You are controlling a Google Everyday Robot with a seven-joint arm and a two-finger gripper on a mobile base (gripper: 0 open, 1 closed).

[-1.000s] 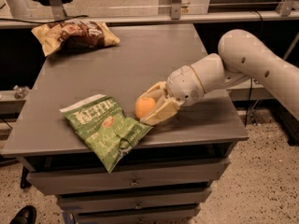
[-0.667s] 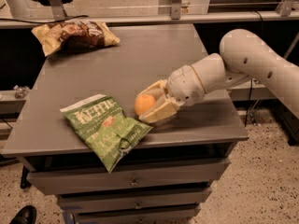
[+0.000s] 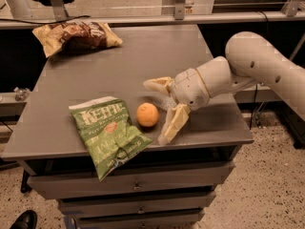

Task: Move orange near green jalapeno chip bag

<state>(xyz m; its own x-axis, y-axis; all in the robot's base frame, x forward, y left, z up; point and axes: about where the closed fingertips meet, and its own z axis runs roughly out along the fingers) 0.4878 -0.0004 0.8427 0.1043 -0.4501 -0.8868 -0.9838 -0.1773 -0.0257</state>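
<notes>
The orange [image 3: 147, 114] is sitting just right of the bag [image 3: 110, 132]. The gripper [image 3: 159, 110], jaws apart, is flanking it; 1 finger clipping it risks rolling it away from the bag.

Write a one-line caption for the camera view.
Gripper open next to the orange, which rests on the table beside the green jalapeno chip bag.

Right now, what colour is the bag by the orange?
The bag is green with white lettering, camera view; open claw beside the orange.
</notes>
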